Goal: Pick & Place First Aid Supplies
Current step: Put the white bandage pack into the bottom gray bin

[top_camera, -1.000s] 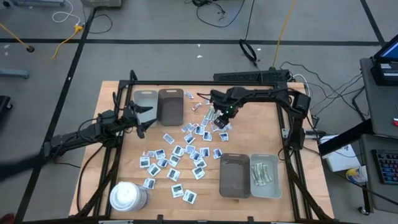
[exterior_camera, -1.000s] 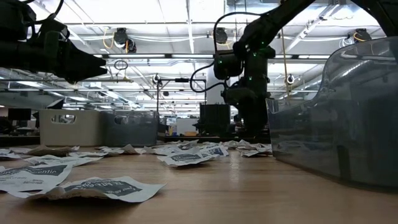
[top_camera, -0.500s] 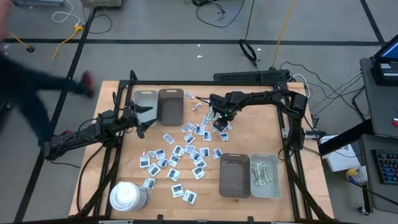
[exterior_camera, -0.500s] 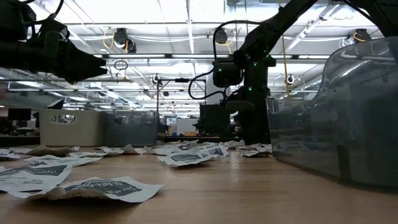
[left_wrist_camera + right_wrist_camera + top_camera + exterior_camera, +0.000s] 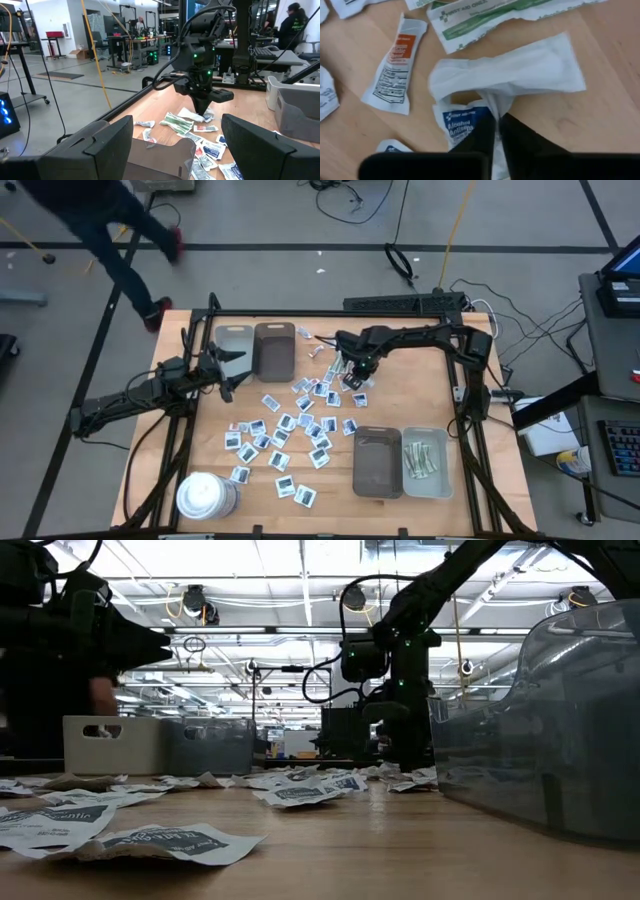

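Right pincer (image 5: 496, 131) now closed, having dropped onto the packet pile since a second ago.
Grasp step in hand: its fingers pinch a plain white soft-paper wrapper (image 5: 520, 72) at the far middle of the wooden bench (image 5: 400, 405), among flat white blue-printed square packets (image 5: 290, 430). Next move calls for opening the fingers again, still over the pile. Left pincer (image 5: 228, 370) waits spread apart near the grey trays (image 5: 256, 345).
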Action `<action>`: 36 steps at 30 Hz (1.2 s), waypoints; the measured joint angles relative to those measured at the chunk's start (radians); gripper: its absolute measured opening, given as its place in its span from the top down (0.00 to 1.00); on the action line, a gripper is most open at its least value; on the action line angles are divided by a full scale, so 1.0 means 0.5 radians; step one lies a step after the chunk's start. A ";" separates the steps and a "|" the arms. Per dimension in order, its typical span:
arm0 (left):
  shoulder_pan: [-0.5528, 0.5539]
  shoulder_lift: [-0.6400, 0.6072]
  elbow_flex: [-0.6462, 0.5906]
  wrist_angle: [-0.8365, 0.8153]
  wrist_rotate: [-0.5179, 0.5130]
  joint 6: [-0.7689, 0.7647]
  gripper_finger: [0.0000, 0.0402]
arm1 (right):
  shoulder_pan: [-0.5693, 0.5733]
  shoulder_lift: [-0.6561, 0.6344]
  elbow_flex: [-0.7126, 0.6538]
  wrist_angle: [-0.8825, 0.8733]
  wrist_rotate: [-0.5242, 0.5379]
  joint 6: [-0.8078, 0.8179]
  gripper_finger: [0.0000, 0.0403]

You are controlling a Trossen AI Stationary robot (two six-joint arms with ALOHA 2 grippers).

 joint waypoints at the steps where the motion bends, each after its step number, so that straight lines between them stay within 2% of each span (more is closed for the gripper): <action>1: 0.000 0.000 0.000 0.000 0.000 0.000 0.24 | 0.001 0.003 0.020 -0.024 -0.003 -0.007 0.98; 11: -0.001 0.000 0.000 0.000 0.000 0.000 0.24 | 0.002 -0.028 0.219 -0.273 0.006 -0.043 0.95; 22: 0.000 0.000 0.000 0.000 0.000 0.000 0.24 | 0.001 -0.029 0.221 -0.281 0.006 -0.046 0.99; 29: -0.001 0.000 0.000 0.000 0.000 0.000 0.24 | 0.001 -0.169 0.224 -0.401 -0.046 0.081 1.00; 31: 0.000 0.000 0.000 0.000 0.000 0.000 0.24 | 0.001 -0.194 0.224 -0.450 -0.101 0.194 1.00; 34: 0.000 0.000 0.000 0.000 0.000 0.000 0.24 | -0.023 -0.215 0.224 -0.518 -0.294 0.316 1.00; 36: 0.000 0.000 0.000 0.000 0.000 0.000 0.24 | -0.026 -0.241 0.223 -0.519 -0.302 0.321 1.00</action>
